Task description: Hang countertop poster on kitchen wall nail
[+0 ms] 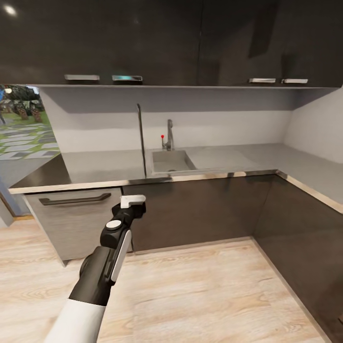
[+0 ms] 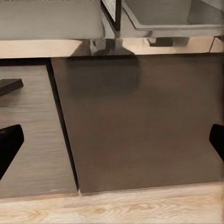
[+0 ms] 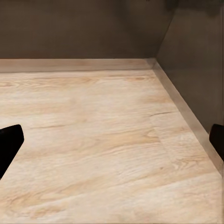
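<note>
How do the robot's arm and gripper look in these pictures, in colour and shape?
The left arm has a white upper segment, then glossy black links with a white side stripe and a round white cap. Its wrist ends in a white block. In both wrist views, the gripper fingertips are plain black.

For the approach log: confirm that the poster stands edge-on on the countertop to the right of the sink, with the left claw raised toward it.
Not quite. The head view shows the poster standing edge-on on the countertop left of the sink, not right; the left claw is raised toward it.
</note>
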Tool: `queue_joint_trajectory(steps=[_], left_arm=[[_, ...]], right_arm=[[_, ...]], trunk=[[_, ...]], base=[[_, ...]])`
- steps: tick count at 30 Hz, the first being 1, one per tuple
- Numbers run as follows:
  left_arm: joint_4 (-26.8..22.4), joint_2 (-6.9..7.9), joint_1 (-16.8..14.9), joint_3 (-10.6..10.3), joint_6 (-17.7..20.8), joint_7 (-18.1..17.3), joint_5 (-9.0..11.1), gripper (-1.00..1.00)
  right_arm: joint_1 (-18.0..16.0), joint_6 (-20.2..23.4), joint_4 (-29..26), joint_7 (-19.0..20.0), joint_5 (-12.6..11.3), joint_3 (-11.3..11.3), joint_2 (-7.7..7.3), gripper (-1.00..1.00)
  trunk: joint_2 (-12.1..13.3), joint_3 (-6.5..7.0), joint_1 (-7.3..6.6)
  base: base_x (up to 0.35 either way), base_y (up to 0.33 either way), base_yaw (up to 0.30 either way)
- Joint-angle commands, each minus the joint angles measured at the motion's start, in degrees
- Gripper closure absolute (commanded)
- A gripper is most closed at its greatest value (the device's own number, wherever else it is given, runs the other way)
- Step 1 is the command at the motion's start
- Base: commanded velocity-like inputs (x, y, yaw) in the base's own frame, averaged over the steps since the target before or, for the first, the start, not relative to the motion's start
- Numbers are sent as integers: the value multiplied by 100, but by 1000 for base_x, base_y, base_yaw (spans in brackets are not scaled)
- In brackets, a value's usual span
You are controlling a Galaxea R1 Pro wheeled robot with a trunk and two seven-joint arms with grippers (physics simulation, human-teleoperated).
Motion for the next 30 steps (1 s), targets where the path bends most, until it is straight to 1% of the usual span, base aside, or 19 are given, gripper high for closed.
queue_joint_trajectory(steps=[1,10,14,20,24,25,27,29,30], left_arm=[[-10,-1,-5,-9,33,22,-15,-100],[-120,-1,-7,-13,38,23,-18,-100],[-175,-1,-6,-5,39,23,-23,-100],[-261,-1,-6,4,41,30,-35,-100],[-303,-1,-7,2,43,224,-34,-100],[-326,-1,-7,0,46,376,-31,-100],[-363,-1,-7,-5,48,530,-27,-100],[-487,-1,-5,-12,52,803,-20,-100],[-492,-1,-6,-13,51,814,-19,-100]], right_arm=[[1,1,-2,-51,61,2,1,-100],[1,1,5,-51,68,3,-2,-100],[1,1,47,-51,66,3,-3,-100],[1,1,163,-46,69,3,-2,-100],[1,1,186,-43,70,3,-2,-100],[1,1,190,-43,70,3,-2,-100],[1,1,193,-42,70,3,-1,-100],[1,1,196,-42,70,9,4,-100],[1,1,197,-42,70,10,5,-100]], trunk=[[-3,-5,3],[-3,-5,3],[-3,-5,3],[-3,-5,3],[-3,-5,3],[-3,-5,3],[-3,-5,3],[-3,-5,3],[-3,-5,3]], base=[[230,-239,0],[205,-209,0],[127,-44,0],[249,45,0],[302,82,0],[266,81,0],[202,63,6],[72,23,108],[24,8,105]])
